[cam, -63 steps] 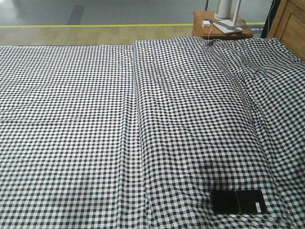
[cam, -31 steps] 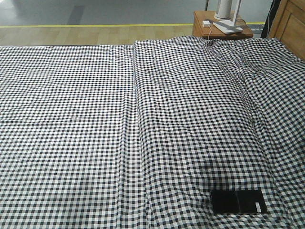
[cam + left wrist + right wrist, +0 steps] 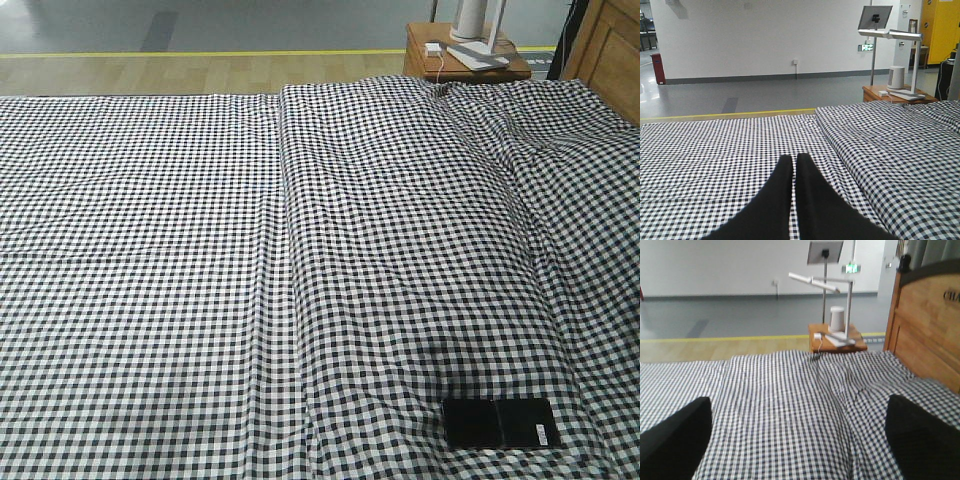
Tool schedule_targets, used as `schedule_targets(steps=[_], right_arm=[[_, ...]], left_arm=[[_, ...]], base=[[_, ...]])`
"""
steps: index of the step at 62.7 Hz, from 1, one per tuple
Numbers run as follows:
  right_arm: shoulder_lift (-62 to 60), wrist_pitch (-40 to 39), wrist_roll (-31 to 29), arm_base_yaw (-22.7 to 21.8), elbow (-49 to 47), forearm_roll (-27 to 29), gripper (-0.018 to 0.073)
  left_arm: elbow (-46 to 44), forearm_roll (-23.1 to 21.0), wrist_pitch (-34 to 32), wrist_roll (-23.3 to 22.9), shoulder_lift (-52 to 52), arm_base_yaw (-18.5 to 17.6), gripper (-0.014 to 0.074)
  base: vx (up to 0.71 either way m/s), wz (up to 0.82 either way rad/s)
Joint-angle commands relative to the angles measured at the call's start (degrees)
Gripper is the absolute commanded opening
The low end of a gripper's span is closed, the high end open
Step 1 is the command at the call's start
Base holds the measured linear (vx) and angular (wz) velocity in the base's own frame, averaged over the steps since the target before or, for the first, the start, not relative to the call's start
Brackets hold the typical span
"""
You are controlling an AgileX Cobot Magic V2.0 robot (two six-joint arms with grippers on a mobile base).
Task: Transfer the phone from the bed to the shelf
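Note:
The phone (image 3: 499, 423), a glossy black two-panel slab with a small white sticker, lies flat on the bed (image 3: 250, 260) near its front right edge. The bed wears a black-and-white gingham sheet with long creases. Neither gripper shows in the front view. In the left wrist view my left gripper (image 3: 794, 159) is shut, its black fingers together with nothing between them, low over the sheet (image 3: 730, 150). In the right wrist view my right gripper (image 3: 797, 412) is open wide over the sheet (image 3: 785, 405), empty. The phone appears in neither wrist view. The shelf is out of view.
A small orange-brown nightstand (image 3: 466, 62) stands past the bed's far right corner, carrying a white lamp base (image 3: 477, 56) and a white cylinder (image 3: 837, 318). A wooden headboard (image 3: 925, 325) rises at the right. Grey floor with a yellow line (image 3: 200, 53) lies beyond.

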Motion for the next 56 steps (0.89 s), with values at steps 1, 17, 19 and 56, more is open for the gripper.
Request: schedule_targets(steps=[1,17,19,56], right_arm=[[0.6,-3.1,-0.1,-0.2,-1.8,-0.2,0.0725],[1.7,-2.1,0.0,-0.2,-2.0,0.0,0.0708],[2.2,-0.6,0.4,-0.2,-2.6,0.0,0.0707],[31.5,27.1,9.5,-6.3,-24.0,-4.7,0.0694]], left_arm=[[-1.4,-0.6,-4.2,-0.5,-0.3,-0.3,0.0001],[-1.4,-0.6,-4.2,-0.5,-0.3,-0.3,0.0001],[-1.4,-0.6,-4.2,-0.5,-0.3,-0.3,0.0001],[-1.4,-0.6,-4.2,-0.5,-0.3,-0.3,0.0001]], base=[[0.0,0.0],[0.0,0.0],[0.0,0.0],[0.0,0.0]])
